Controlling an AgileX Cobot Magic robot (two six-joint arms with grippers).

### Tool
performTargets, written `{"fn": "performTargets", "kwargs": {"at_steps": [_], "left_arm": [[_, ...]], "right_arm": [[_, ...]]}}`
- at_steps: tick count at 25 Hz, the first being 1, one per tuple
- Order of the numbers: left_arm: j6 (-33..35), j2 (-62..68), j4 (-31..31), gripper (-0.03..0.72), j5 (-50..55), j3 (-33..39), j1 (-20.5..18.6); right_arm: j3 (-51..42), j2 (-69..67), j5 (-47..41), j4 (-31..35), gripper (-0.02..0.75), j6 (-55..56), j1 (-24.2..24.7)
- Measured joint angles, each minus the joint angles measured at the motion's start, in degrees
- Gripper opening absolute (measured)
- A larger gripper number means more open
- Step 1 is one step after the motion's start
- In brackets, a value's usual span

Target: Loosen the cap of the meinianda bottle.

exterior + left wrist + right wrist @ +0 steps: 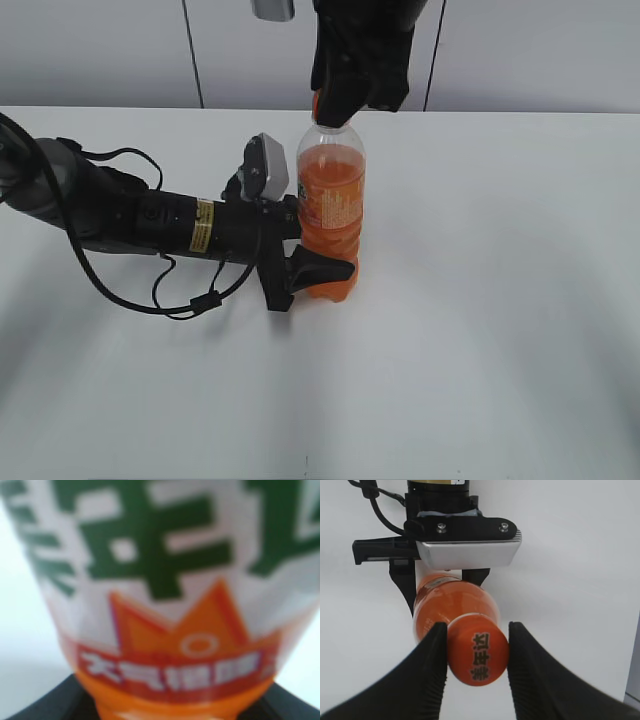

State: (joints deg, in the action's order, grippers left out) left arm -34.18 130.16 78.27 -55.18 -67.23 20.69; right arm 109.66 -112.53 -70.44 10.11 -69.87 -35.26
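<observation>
The meinianda bottle (pixel 332 200) stands upright on the white table, filled with orange drink. My left gripper (pixel 315 258) lies low along the table from the left and is shut on the bottle's ribbed lower body. In the left wrist view the bottle's label (pixel 170 605) fills the frame, blurred, with dark jaw parts (pixel 170 715) at the bottom corners. My right gripper (pixel 338 108) comes down from above. In the right wrist view its two black fingers (pixel 477 632) sit on both sides of the orange cap (pixel 479 650), shut on it. Only an edge of the cap (pixel 316 104) shows in the exterior view.
The left arm (pixel 120 215) with its cables lies across the left of the white table (pixel 500 300). Its wrist camera (pixel 265 165) stands just left of the bottle, and shows above the cap in the right wrist view (pixel 467 552). A grey wall runs behind.
</observation>
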Motion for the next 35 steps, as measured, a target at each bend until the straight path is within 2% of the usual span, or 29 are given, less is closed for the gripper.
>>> {"fn": "performTargets", "kwargs": {"at_steps": [11,17,21,24,26,29,33,35], "left_arm": [[0.13,0.0,-0.05,0.403,0.1,0.0,0.0],[0.13,0.0,-0.05,0.403,0.16,0.0,0.0],[0.13,0.0,-0.05,0.403,0.16,0.0,0.0],[-0.02,0.0,-0.1,0.403,0.16,0.0,0.0],[-0.06,0.0,-0.1,0.403,0.16,0.0,0.0],[-0.06,0.0,-0.15,0.403,0.16,0.0,0.0],[-0.06,0.0,-0.15,0.403,0.16,0.0,0.0],[-0.06,0.0,-0.15,0.403,0.16,0.0,0.0]], "right_arm": [[0.0,0.0,-0.33,-0.29,0.276,-16.06,0.0],[0.0,0.05,-0.33,-0.35,0.277,-17.55,0.0],[0.07,0.05,-0.33,-0.09,0.286,-14.43,0.0],[0.07,0.11,-0.05,0.85,0.343,-11.94,0.0],[0.07,0.41,-0.05,2.17,0.424,-10.64,0.0],[0.02,1.78,-0.05,2.9,0.505,-8.52,0.0],[0.02,3.6,-0.05,2.9,0.53,-2.02,0.0],[0.02,4.21,-0.05,2.9,0.533,6.66,0.0]]}}
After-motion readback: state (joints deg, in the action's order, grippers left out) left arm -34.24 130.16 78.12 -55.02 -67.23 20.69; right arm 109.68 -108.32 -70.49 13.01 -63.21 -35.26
